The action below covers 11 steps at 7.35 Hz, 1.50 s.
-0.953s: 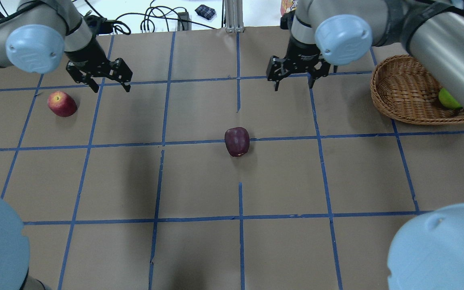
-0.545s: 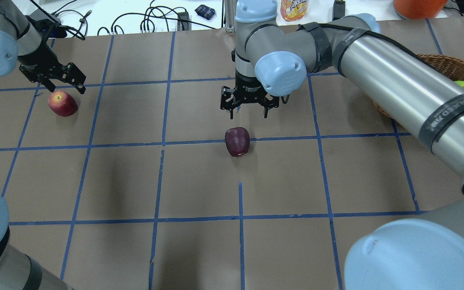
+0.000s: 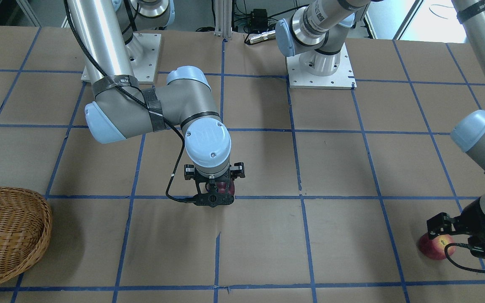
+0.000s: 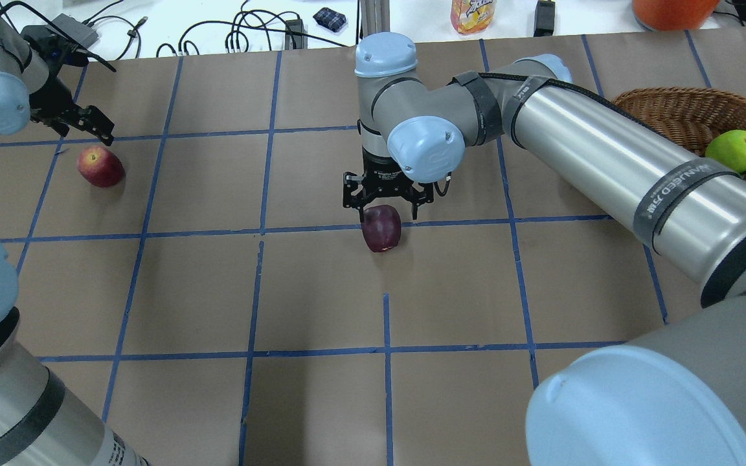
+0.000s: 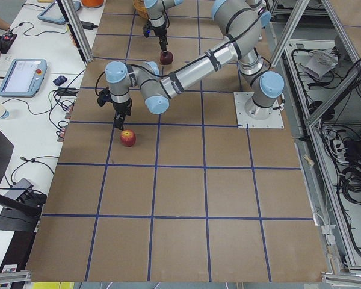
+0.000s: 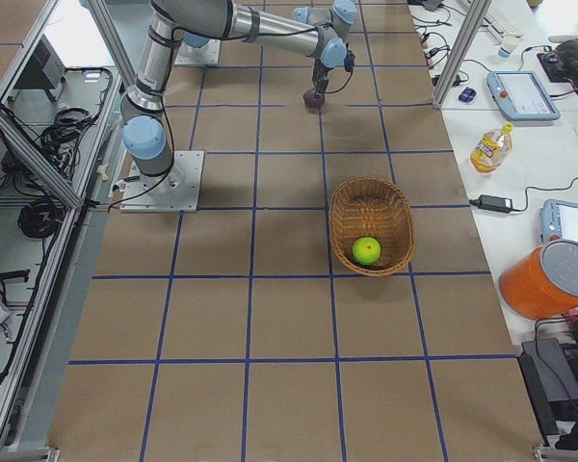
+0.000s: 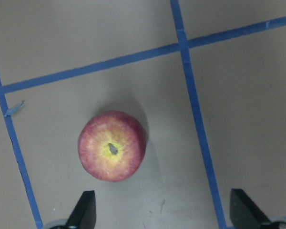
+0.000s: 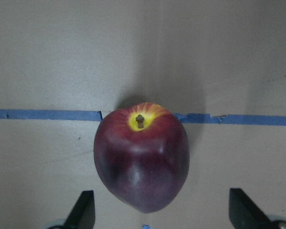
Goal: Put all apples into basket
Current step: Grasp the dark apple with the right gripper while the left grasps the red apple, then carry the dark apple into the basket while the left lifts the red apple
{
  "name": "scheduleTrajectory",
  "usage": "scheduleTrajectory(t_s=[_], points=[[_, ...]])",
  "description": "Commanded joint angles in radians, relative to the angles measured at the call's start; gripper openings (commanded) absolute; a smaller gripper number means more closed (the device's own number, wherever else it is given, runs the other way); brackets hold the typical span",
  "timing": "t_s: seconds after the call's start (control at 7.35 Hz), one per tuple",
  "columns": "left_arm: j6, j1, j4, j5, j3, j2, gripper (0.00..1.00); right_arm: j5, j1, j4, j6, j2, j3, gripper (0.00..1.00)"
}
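The maroon apple (image 4: 381, 228) lies at the table's middle on a blue tape line, its stem end with the yellow patch showing in the right wrist view (image 8: 141, 160). My right gripper (image 4: 386, 211) is open just over it, fingertips (image 8: 86, 210) either side of its near end. The red apple (image 4: 100, 166) lies at far left. My left gripper (image 4: 85, 133) is open above and just beyond it; in the left wrist view the red apple (image 7: 112, 145) sits left of centre ahead of the fingertips (image 7: 86, 210). The green apple (image 4: 733, 150) rests in the wicker basket (image 4: 677, 107) at right.
Brown paper with a blue tape grid (image 4: 263, 230) covers the table. Beyond the far edge stand a drink bottle (image 4: 473, 13), an orange bucket (image 4: 671, 10) and cables (image 4: 243, 32). My right arm (image 4: 606, 155) stretches across in front of the basket.
My right gripper has swung left from near the basket and come down over the maroon apple. My left gripper has moved left towards the red apple. Both stay open.
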Motion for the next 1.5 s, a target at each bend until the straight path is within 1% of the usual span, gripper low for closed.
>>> scheduleTrajectory(t_s=[0.0,0.14,0.27,0.41,0.54,0.68,0.82,0.95,1.09,1.23,1.36], points=[[0.026,0.004,0.025,0.001,0.031,-0.072,1.0,0.031,0.001,-0.01,0.022,0.017,0.004,1.0],[0.023,0.004,0.025,0.003,0.023,-0.097,1.0,0.031,0.001,-0.025,0.024,0.038,-0.001,1.0],[0.025,0.004,0.025,0.006,0.024,-0.112,1.0,0.029,0.001,-0.081,0.027,0.06,0.007,1.0],[0.031,0.019,0.024,0.048,0.024,-0.129,1.0,0.031,0.001,-0.101,0.027,0.077,0.005,1.0],[0.036,0.026,0.022,0.091,0.031,-0.14,1.0,0.031,0.001,-0.112,0.029,0.08,0.005,0.97],[0.039,0.027,0.027,0.096,0.021,-0.146,1.0,0.029,-0.001,-0.117,0.033,0.08,0.007,0.41],[0.037,0.027,0.024,0.09,0.023,-0.149,1.0,0.019,-0.001,-0.115,0.035,0.08,0.005,0.0],[0.039,0.027,0.024,0.087,0.023,-0.149,1.0,0.011,-0.004,-0.111,0.033,0.072,-0.008,0.0],[0.037,0.029,0.021,0.051,0.023,-0.149,0.82,0.014,-0.027,-0.108,0.033,0.046,-0.019,0.0],[0.037,0.029,0.014,0.043,0.023,-0.148,0.53,-0.007,-0.068,-0.067,0.03,0.008,-0.048,0.0],[0.037,0.026,-0.01,0.043,0.026,-0.131,0.43,-0.042,-0.161,0.037,0.004,-0.027,-0.1,0.0]])
